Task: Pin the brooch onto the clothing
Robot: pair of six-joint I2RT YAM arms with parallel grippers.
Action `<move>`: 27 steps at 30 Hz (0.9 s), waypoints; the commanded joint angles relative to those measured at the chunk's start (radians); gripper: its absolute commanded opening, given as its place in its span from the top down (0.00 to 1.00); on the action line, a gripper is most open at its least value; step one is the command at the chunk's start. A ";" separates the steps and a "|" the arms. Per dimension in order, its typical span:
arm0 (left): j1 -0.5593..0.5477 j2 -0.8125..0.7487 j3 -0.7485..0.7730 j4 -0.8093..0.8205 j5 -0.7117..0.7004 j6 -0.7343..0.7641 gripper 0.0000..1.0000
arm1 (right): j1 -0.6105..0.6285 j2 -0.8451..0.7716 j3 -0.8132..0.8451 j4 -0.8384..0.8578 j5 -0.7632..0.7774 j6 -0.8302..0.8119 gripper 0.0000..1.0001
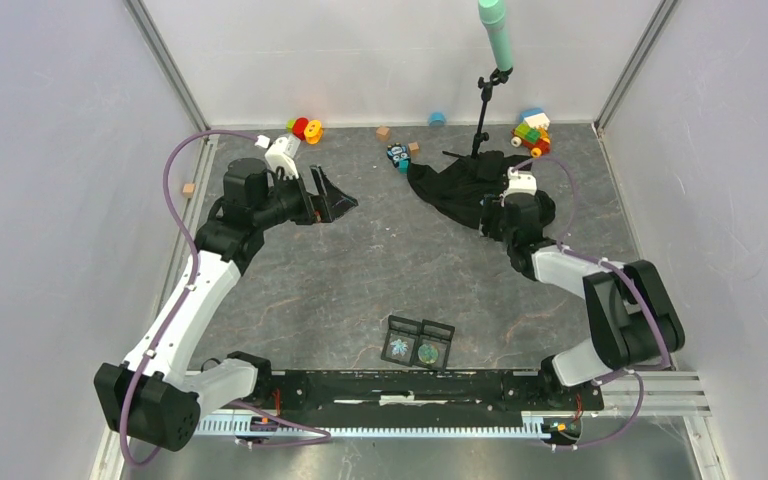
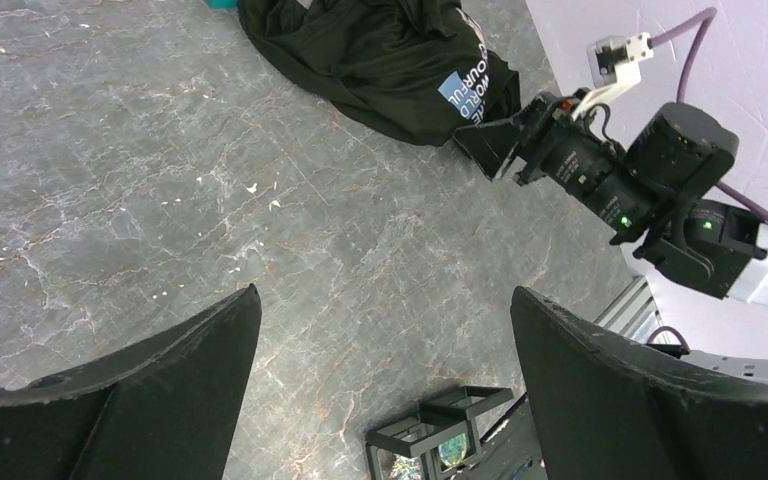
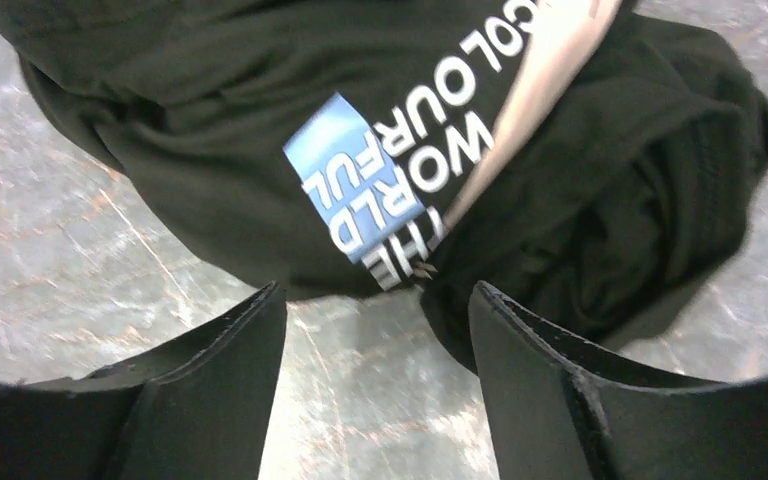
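Right gripper (image 3: pixel 377 292), jaws apart, hangs at the crumpled shirt (image 3: pixel 260 150) toward the table's (image 1: pixel 360 260) far right corner; left gripper (image 2: pixel 385 295) spread, empty. A pinch through bunched folds could drag it, not flatten it.

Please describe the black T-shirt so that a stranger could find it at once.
Start at the grey table and look to its far right part, at the foot of the black stand. The T-shirt lies crumpled there. Unlike the small colourful toys nearby, it is dark cloth with white lettering.
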 commanded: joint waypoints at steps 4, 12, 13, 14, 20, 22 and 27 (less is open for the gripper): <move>0.007 0.010 0.020 0.039 0.036 -0.021 0.00 | -0.009 0.113 0.157 0.012 -0.134 0.005 1.00; 0.009 0.010 0.021 0.040 0.043 -0.023 0.00 | 0.119 0.001 0.156 0.012 -0.195 -0.003 1.00; 0.009 0.010 0.021 0.039 0.042 -0.023 0.00 | 0.151 -0.008 0.166 0.004 -0.180 -0.011 1.00; 0.009 0.010 0.020 0.039 0.042 -0.022 0.00 | 0.184 -0.019 0.178 -0.003 -0.168 -0.014 1.00; 0.009 0.008 0.025 0.022 0.015 -0.010 0.00 | 0.340 -0.034 0.241 0.027 -0.146 0.010 1.00; 0.012 0.000 0.024 0.020 -0.003 -0.003 0.00 | 0.405 -0.018 0.289 0.016 -0.117 -0.016 1.00; 0.016 -0.002 0.019 0.020 -0.025 0.005 0.00 | 0.435 0.009 0.371 -0.057 -0.043 -0.040 0.61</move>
